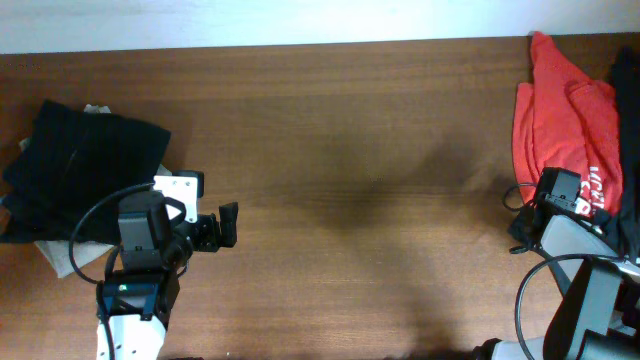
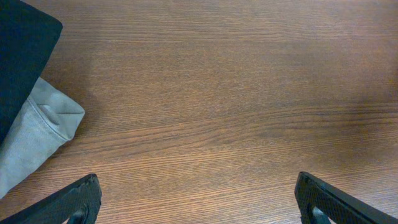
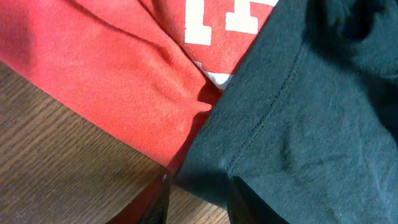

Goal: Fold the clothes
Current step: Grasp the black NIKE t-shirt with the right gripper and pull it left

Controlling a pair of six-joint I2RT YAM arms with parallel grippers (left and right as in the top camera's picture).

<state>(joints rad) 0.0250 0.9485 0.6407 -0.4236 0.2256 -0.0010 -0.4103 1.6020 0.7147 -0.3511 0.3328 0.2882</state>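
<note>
Red shirt [image 1: 560,110] far right on the wooden table [image 1: 350,150], dark shirt [image 1: 630,110] beside it, black pile [image 1: 85,160] far left. Left gripper [image 2: 199,202] wide open over bare wood, gray cloth [image 2: 37,137] nearby. Right gripper [image 3: 199,200] around the dark shirt's hem; can't tell if pinching. White letters [image 3: 211,15] on red, cut off, unreadable.

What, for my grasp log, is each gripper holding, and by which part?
Left gripper: nothing, open. Right gripper: jaws flank the dark shirt at its hem; firm grip cannot be told.
</note>
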